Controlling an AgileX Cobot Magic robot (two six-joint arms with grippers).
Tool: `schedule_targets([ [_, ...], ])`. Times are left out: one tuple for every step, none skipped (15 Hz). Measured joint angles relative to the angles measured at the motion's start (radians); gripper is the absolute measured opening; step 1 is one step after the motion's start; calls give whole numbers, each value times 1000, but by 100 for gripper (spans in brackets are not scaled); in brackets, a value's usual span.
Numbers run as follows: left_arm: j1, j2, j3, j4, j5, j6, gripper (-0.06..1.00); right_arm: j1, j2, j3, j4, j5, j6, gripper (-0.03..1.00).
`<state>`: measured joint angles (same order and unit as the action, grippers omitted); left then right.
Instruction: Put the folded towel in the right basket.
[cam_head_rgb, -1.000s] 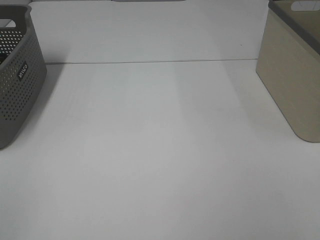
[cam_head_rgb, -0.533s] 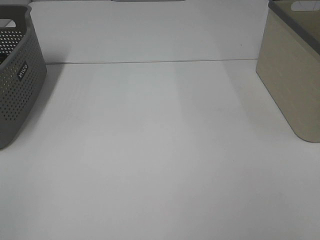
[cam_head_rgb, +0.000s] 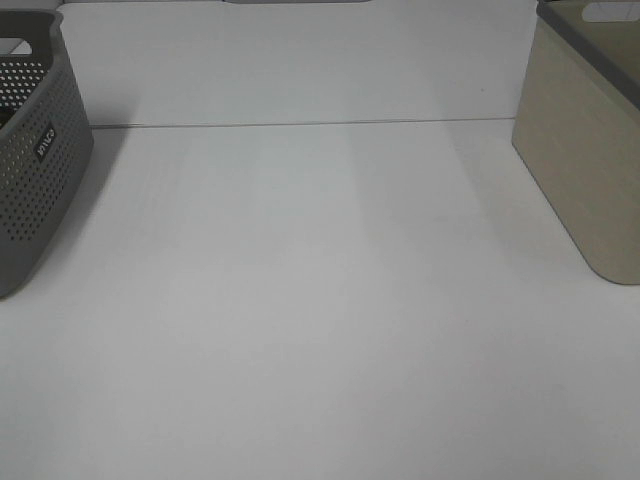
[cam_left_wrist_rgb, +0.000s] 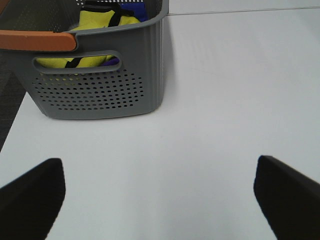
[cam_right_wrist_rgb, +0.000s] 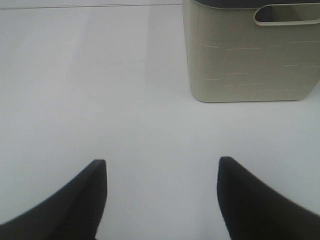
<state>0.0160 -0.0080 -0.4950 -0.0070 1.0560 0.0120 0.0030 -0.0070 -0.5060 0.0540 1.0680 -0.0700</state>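
Baskets are flanking a white table (cam_head_rgb: 320, 330) that is carrying no towel, so you are looking at a task that, by my reading, has hardly begun or has no visible target yet. Starting at the left, the grey perforated basket (cam_left_wrist_rgb: 100, 85) is sitting ahead of your left gripper (cam_left_wrist_rgb: 159, 192), a little to its left side, with yellow cloth (cam_left_wrist_rgb: 102, 22) and something blue (cam_left_wrist_rgb: 141, 12) showing over its rim and an orange bar (cam_left_wrist_rgb: 37, 41) crossing in front of it. That gripper's jaws are standing wide apart with nothing between them. Across the middle, bare tabletop is all you are getting in the high view, where neither arm is showing. Further right, your right gripper (cam_right_wrist_rgb: 161, 197) is also spread open and empty, and the beige basket (cam_right_wrist_rgb: 250, 55) is standing ahead of it and off to its right side, well apart.

Whether the yellow cloth is the folded towel is not something these views are settling; you are seeing only part of it through the handle slot and over the rim. The beige basket's inside is hidden, both baskets are cut off at the frame edges, and only the fingertips are showing.
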Motion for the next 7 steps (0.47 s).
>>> schedule_targets([
  [0,0,0,0,0,0,97,0,0,0,0,0,0,61],
  [0,0,0,0,0,0,97,0,0,0,0,0,0,61],
  [0,0,0,0,0,0,97,0,0,0,0,0,0,61],
  [0,0,0,0,0,0,97,0,0,0,0,0,0,61],
  [0,0,0,0,0,0,97,0,0,0,0,0,0,61],
  [0,0,0,0,0,0,97,0,0,1,0,0,0,61],
  [0,0,0,0,0,0,97,0,0,1,0,0,0,61],
])
